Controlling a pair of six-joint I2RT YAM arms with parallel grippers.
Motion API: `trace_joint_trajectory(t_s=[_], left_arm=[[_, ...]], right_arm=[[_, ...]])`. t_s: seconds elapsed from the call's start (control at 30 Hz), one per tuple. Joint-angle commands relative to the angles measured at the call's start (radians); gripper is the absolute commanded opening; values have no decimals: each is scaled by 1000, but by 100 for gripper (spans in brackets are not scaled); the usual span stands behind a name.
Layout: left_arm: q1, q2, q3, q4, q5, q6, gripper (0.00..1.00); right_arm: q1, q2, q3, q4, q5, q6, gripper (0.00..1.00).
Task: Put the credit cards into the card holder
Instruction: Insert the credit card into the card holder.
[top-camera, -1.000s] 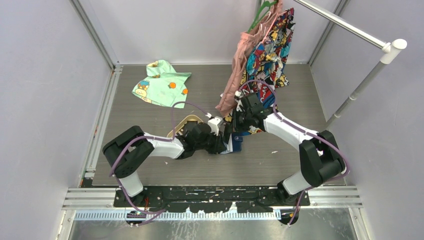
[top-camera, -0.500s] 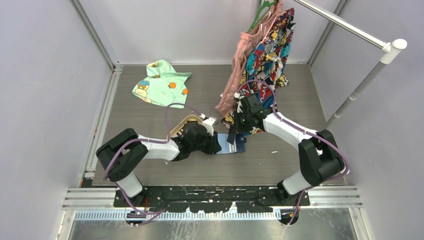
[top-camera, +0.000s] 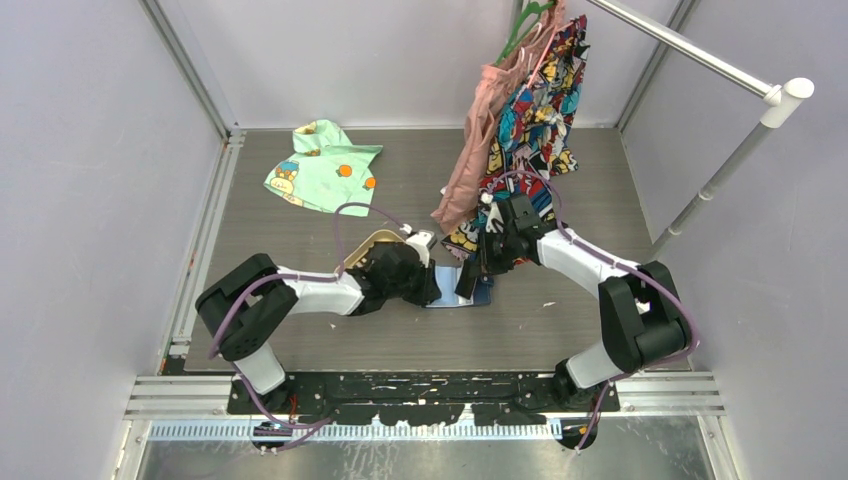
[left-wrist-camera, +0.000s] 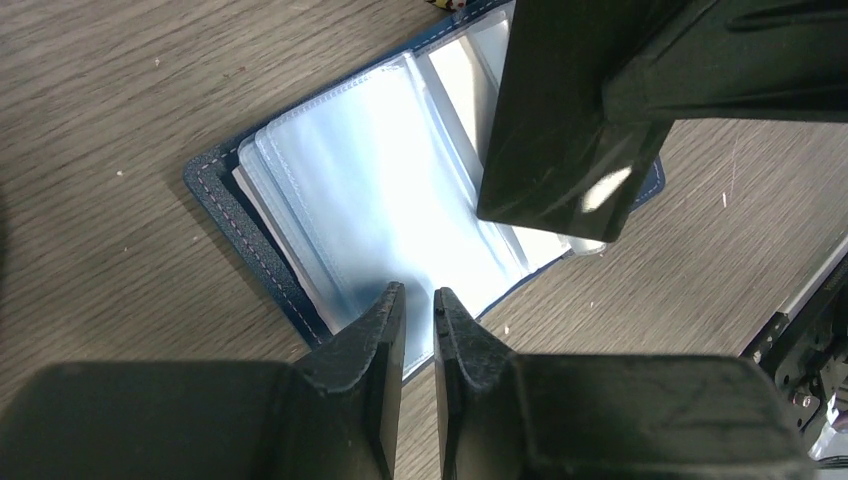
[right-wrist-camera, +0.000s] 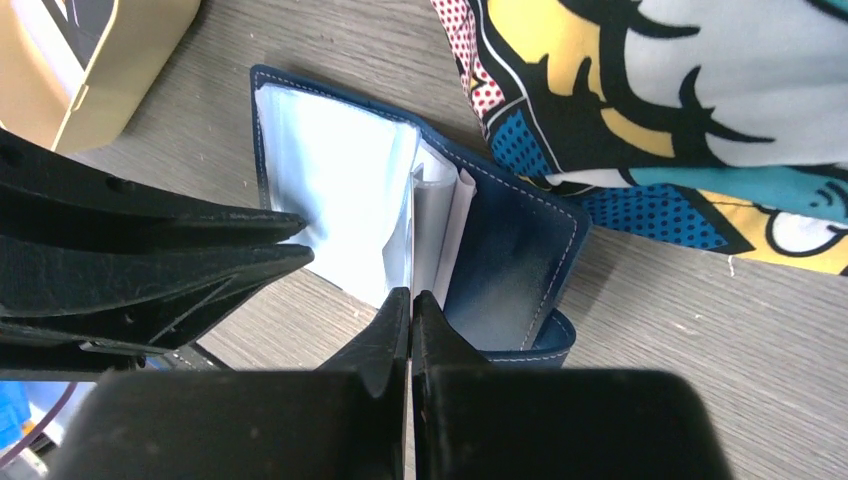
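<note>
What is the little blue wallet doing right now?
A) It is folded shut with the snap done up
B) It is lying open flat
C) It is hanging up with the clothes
B: the card holder lies spread open, with its pale glossy inside facing up.

A navy card holder (top-camera: 483, 293) lies open on the grey wood-grain bench (top-camera: 420, 340); the left end effector (top-camera: 434, 286) covers its left part; the right end effector (top-camera: 467, 283) stands over its middle; a tan tray (top-camera: 372, 243) sits just beyond it, leftward; a green printed garment (top-camera: 322, 166) lies well beyond; comic-print clothes (top-camera: 520, 110) hang behind it.
</note>
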Motion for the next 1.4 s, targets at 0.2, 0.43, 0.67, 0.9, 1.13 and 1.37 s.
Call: trace_joint_trajectory(t_s=[0.2,0.43,0.67,0.9,1.13,1.37], left_arm=[[21,35,36,-94,-40,9,18],[31,41,42,-122,-40,12,18],[31,41,44,-150,-40,3,18],[31,44,54,-167,-66,2,18],[30,34,58,-167,-59,-7,19],[31,10,60,-178,-56,-22,23]], right_arm=[[-70,-43,-83,47,-104,65,1],[-83,26,-114,160,-258,55,1],[-102,104,-129,293,-361,95,1],[-181,124,-172,389,-388,231,1],[-211,112,-214,438,-354,306,1],[-209,127,-241,475,-324,353,1]])
